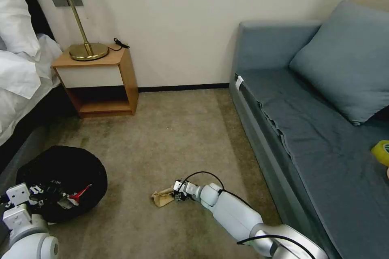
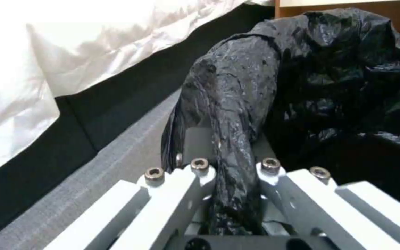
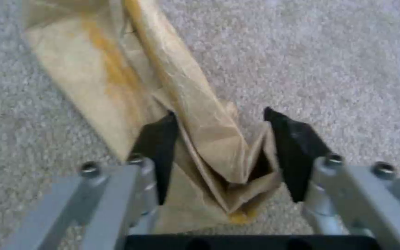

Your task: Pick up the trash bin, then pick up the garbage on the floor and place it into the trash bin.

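Observation:
The trash bin [image 1: 60, 166], lined with a crinkly black bag, sits low at the left by the bed. My left gripper [image 1: 38, 194] is shut on its bag-covered rim [image 2: 237, 104], with the black plastic pinched between the fingers [image 2: 200, 166]. A red-and-white wrapper [image 1: 79, 194] lies inside the bin. The garbage on the floor is a tan crumpled paper bag [image 1: 162, 197] on the carpet. My right gripper [image 1: 177, 196] is down at it, open. Its two black pads [image 3: 158, 139] straddle the bag's folded end [image 3: 209, 132], which rests on the carpet.
A wooden nightstand [image 1: 101, 77] with a brass lamp [image 1: 83, 28] stands at the back left beside the white-sheeted bed [image 1: 20, 68]. A blue-grey sofa [image 1: 316, 129] runs along the right, with a yellow-green item [image 1: 381, 151] on its seat. Open carpet [image 1: 170, 137] lies between them.

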### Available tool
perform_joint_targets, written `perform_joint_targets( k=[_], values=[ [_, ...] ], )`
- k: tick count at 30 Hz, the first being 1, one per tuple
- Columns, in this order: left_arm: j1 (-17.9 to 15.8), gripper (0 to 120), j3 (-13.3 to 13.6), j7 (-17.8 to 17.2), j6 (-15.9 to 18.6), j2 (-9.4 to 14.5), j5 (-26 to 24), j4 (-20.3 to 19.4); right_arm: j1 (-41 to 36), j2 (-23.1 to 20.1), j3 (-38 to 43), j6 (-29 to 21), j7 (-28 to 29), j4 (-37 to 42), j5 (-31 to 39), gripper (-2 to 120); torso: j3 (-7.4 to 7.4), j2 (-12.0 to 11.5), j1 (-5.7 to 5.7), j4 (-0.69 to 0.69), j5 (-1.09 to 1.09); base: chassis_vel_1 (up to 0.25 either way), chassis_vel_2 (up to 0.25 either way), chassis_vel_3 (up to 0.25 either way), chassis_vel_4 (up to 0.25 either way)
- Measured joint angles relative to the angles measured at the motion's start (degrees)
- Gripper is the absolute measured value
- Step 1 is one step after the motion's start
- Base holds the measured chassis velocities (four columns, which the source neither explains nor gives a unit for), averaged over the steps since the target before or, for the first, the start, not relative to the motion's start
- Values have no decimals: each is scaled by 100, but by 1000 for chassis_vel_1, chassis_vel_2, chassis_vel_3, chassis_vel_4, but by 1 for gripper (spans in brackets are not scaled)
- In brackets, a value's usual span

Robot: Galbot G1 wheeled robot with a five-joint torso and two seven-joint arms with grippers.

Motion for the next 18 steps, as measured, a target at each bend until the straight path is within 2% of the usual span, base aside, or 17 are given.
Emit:
perform_joint_targets(
  k=[1, 4, 8, 11, 18],
  values=[
    [0, 4, 0, 0, 0, 0, 0, 0, 0, 0, 0, 0, 0, 0, 0, 45, 0, 0, 0, 0, 0, 0, 0, 0, 0],
    [-1, 4, 2, 0, 0, -1, 1, 1, -18, -10, 25, 48, 1, -11, -8, 29, 0, 0, 0, 0, 0, 0, 0, 0, 0],
    [-1, 4, -17, 1, 0, 4, -12, 7, -19, 0, 61, 104, 2, -55, -34, 19, 0, 0, 0, 0, 0, 0, 0, 0, 0],
    [6, 4, -65, 1, -6, 28, -45, 13, -19, 40, 158, 174, 10, -128, -95, 3, 0, 0, 0, 1, 0, 0, 0, 0, 0],
    [10, 4, -87, 1, -6, 57, -73, -27, -8, 33, 423, 183, 31, -82, -92, 0, 1, 0, 0, -1, 0, 0, 0, 0, 0]
  ],
)
